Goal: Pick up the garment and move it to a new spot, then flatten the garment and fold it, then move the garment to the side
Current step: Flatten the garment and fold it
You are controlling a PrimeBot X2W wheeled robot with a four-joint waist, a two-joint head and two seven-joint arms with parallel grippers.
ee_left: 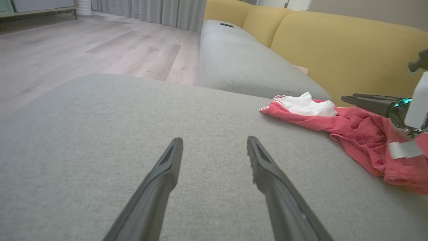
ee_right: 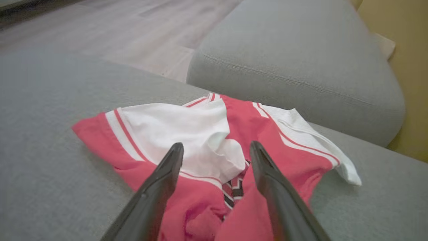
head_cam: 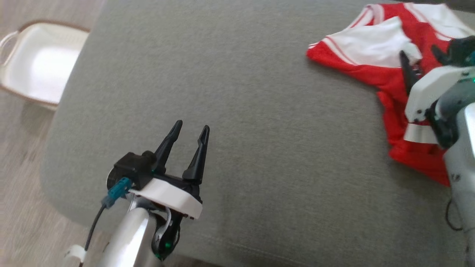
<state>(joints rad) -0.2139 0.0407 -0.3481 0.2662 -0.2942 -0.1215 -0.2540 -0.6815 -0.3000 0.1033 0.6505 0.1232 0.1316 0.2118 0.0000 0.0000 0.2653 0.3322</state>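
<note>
On the right side of a broad grey fabric-covered seat cushion (head_cam: 259,111), a crumpled red garment with white panels and thin white-and-red striped trim (head_cam: 371,48) is laid in a loose heap, near the cushion's far right corner. It is seen from the left wrist view as a low red and white mound (ee_left: 361,134) and, from the right wrist view, as bunched cloth (ee_right: 260,124) directly beneath the fingers.

The right claw (head_cam: 419,52) is held over the garment with its two dark fingers spread apart (ee_right: 215,145); nothing is pinched between them, and whether the tips touch the cloth cannot be told.

The left claw (head_cam: 193,127) is positioned over bare cushion at the lower left, well apart from the garment, its fingers likewise spread and empty (ee_left: 214,140).

A white plastic basket with a brown rim (head_cam: 22,74) is set on the pale wooden floor (head_cam: 18,185) beside the cushion's left edge. Mustard-yellow sofa backrests (ee_left: 334,50) are seen beyond.
</note>
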